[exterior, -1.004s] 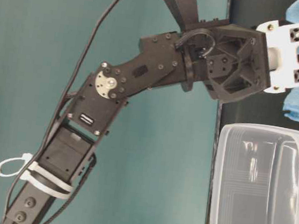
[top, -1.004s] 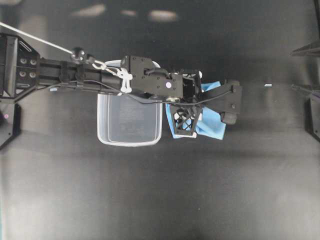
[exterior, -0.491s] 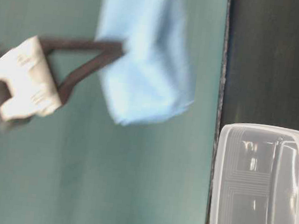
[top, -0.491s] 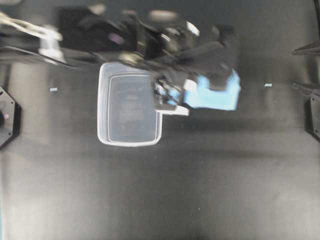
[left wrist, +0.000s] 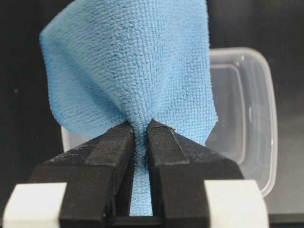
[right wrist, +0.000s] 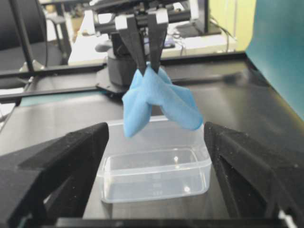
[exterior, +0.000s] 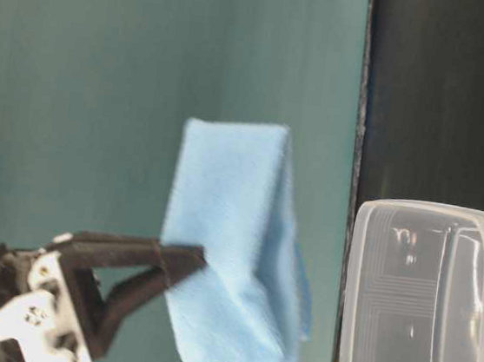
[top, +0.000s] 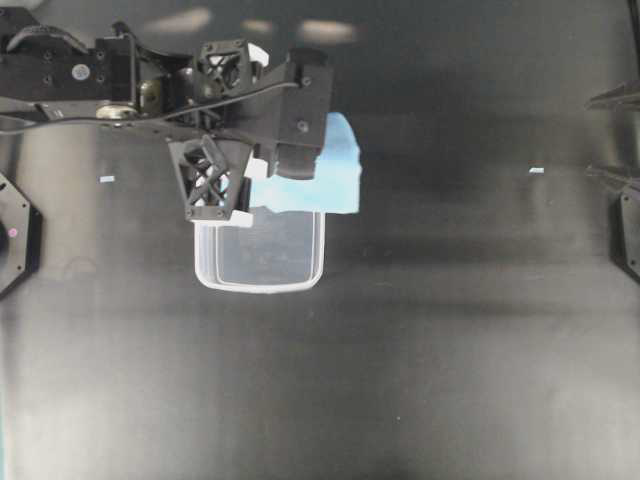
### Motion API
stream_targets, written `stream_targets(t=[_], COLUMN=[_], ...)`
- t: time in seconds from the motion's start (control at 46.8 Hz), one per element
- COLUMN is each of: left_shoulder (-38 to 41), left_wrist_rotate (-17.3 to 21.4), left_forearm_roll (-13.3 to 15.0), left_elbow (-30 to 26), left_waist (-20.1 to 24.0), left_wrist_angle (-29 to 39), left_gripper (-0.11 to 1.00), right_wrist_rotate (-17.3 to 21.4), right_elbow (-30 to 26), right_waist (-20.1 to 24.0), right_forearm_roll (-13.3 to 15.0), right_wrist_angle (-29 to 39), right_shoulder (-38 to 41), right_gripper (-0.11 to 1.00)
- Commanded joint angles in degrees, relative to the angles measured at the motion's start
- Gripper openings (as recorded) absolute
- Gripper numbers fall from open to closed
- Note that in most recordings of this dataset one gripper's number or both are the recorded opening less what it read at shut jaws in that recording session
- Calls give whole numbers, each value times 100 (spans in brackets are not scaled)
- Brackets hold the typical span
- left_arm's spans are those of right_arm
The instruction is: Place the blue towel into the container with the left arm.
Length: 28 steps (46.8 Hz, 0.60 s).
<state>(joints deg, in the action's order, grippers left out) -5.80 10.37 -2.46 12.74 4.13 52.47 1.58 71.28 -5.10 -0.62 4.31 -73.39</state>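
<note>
The blue towel (top: 325, 172) hangs bunched from my left gripper (top: 268, 185), which is shut on its top fold. It hangs in the air over the far rim of the clear container (top: 262, 262). The left wrist view shows both fingers (left wrist: 164, 142) pinching the towel (left wrist: 133, 66), with the container (left wrist: 249, 118) below and to the right. In the table-level view the towel (exterior: 228, 302) hangs clear of the container (exterior: 421, 297), held by the left gripper (exterior: 198, 262). My right gripper (right wrist: 154, 166) is open and empty, facing the container (right wrist: 156, 183) and the towel (right wrist: 156, 102).
The black table carries two small white scraps (top: 536, 171) (top: 107, 179). Parts of the right arm (top: 625, 235) sit at the right edge of the overhead view. A teal wall (exterior: 147, 92) stands behind the table.
The left arm has lifted the towel off the table to the right of the container and swung it left and back, over the container's far rim.
</note>
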Motion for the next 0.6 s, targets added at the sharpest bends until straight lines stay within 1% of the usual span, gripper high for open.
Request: stream_targets(t=[0.0,0.235,0.406,0.577], left_shoulder=[-141,-97,-44,-9], left_wrist_rotate=[-9,-18,-26,-53], left_forearm_roll=[-18,-18,-18,-18], left_elbow=[35,316,589,773], left_waist=[-18,-26,9,26], left_wrist_angle=[-53,-97,-360,-466], left_gripper=[5,5,5,5], right_wrist_rotate=[9,18,18,18], right_elbow=[-35,-35,-35,-35], right_waist=[-9,-9,-9,-9], right_forearm_roll=[-18,-18,-18,-18], right_wrist_angle=[-53,-62,-53,-53], right_shoulder=[44,44,44,44], right_gripper=[78,78,78,78])
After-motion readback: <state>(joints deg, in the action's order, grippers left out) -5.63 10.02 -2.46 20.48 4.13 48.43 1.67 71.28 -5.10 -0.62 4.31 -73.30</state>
